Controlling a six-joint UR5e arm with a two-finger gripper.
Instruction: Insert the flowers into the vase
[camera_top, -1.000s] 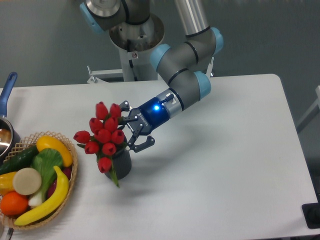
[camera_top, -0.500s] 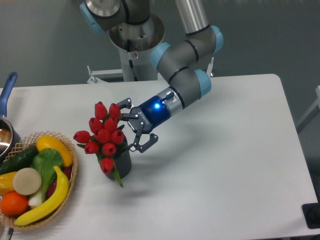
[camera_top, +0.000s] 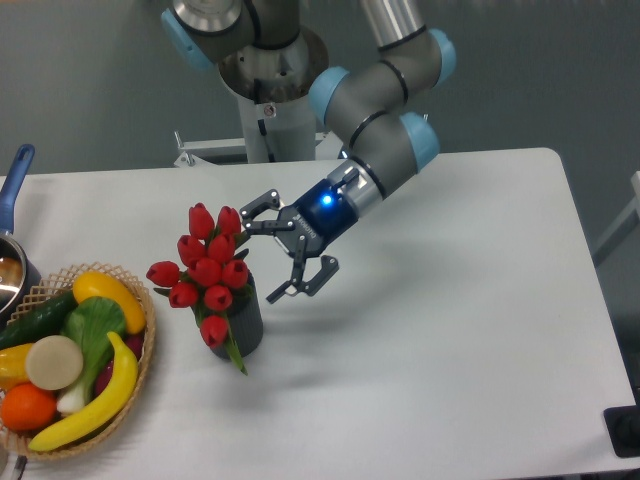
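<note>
Flowers standing in vase, toward the table's left edge; leaning left over the rim. Gripper just right of the blooms, spread wide, gripping nothing.

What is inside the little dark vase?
The red flowers stand in the vase, one leaf drooping over its rim. The stems inside and the vase's bottom are hidden.

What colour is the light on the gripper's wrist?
Blue, on the gripper; clearest in the fixed camera view.
</note>
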